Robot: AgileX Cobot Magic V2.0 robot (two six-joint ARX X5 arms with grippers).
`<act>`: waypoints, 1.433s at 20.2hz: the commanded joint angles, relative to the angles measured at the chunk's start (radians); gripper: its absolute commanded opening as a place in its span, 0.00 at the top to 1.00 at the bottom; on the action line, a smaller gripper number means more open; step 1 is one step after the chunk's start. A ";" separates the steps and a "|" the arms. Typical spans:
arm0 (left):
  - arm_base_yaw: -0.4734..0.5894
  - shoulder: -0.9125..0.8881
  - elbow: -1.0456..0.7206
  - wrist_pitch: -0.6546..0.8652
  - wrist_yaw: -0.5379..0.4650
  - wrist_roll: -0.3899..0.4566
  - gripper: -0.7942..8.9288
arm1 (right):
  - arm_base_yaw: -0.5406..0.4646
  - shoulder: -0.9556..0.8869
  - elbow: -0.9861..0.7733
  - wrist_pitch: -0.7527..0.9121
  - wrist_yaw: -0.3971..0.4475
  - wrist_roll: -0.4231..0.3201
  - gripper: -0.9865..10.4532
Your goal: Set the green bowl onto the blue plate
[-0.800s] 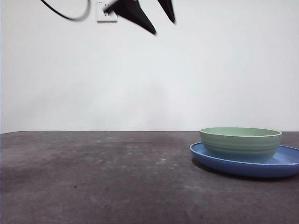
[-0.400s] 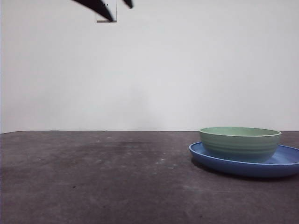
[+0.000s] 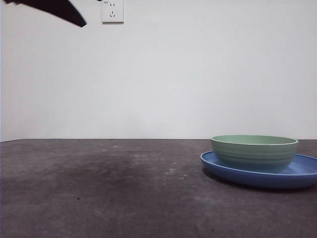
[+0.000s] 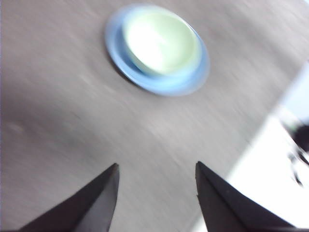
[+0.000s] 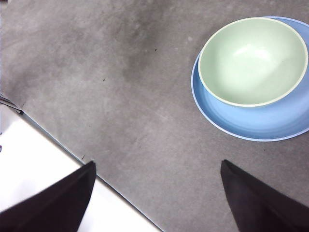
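Front view: bowl sits upright on the plate, off-centre toward one rim, so placement looks complete. Plate rests flat on the table. Left gripper hangs high over bare table, well apart from the dishes, jaws spread and empty; that picture is blurred. Right gripper likewise hangs clear, jaws wide apart, holding nothing. Judgement: neither arm is needed at the dishes.

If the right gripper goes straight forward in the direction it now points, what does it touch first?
Probably only the bare table. The right gripper is open and empty; the green bowl on the blue plate lies off to one side. Depth is unclear.
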 commanded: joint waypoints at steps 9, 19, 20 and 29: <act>-0.005 -0.054 -0.063 -0.014 0.116 0.031 0.65 | 0.004 0.006 0.021 0.010 0.039 0.043 0.55; -0.005 -0.054 -0.063 -0.014 0.116 0.031 0.65 | -0.003 0.018 0.017 0.110 0.484 0.226 0.55; -0.005 -0.054 -0.063 -0.014 0.116 0.031 0.65 | -0.010 0.025 0.014 0.127 0.500 0.234 0.55; -0.005 -0.054 -0.063 -0.014 0.116 0.053 0.65 | -0.190 0.220 -0.143 0.372 0.326 0.245 0.55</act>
